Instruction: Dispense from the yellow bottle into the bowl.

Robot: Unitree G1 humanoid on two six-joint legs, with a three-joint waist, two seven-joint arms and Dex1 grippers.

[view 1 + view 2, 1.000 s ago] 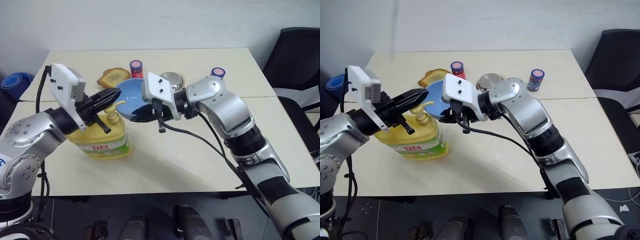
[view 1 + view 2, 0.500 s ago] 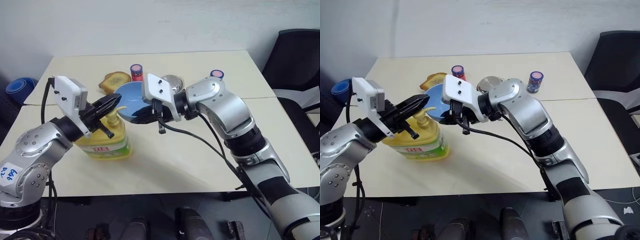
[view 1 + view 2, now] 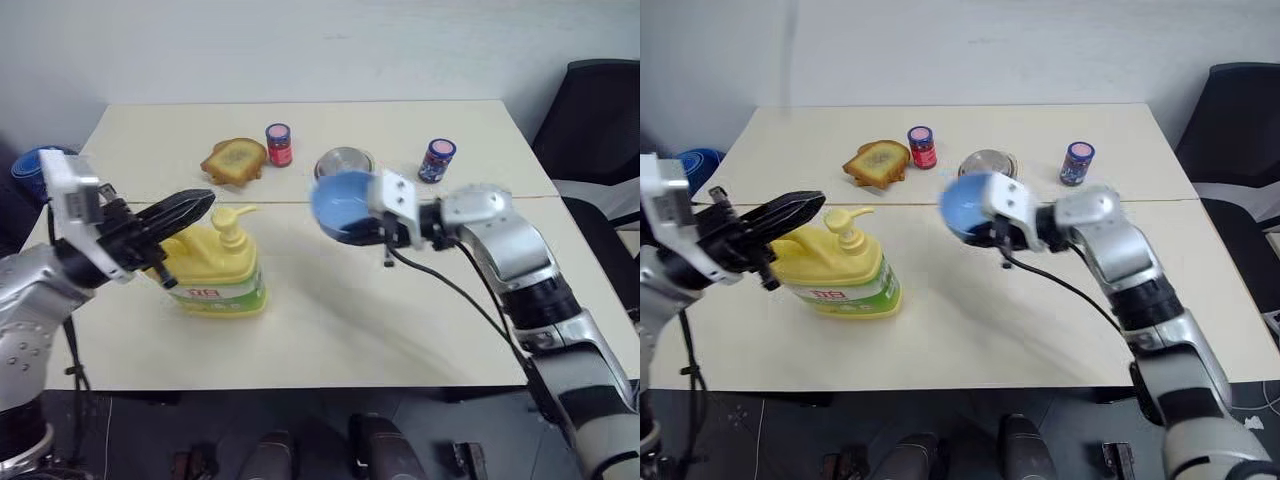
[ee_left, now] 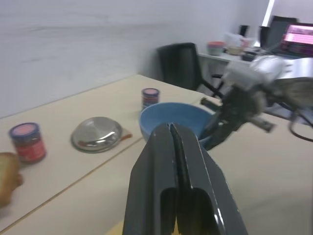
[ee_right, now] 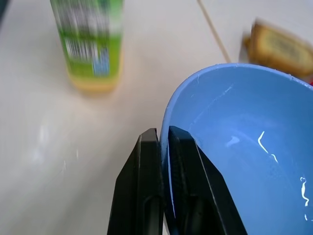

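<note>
Your left hand (image 3: 195, 203) hangs pinched shut and empty just left of and slightly above the pump of the yellow bottle (image 3: 213, 278), which stands upright on the near-left part of the worktop (image 3: 400, 320). The pressing is done, so keep those closed fingertips clear of the pump head, or the bottle may tip or slide. The spout points right, toward the middle of the worktop, so that is where the bowl belonged. Your right hand (image 5: 164, 147) is clamped on the rim of the blue bowl (image 3: 343, 204), holding it tilted and lifted to the right of the bottle, well apart from the spout. Level it and set it down on the worktop. The toast (image 3: 233, 158), jars (image 3: 278, 144) and steel bowl (image 3: 345, 162) at the far side are out of your way.
</note>
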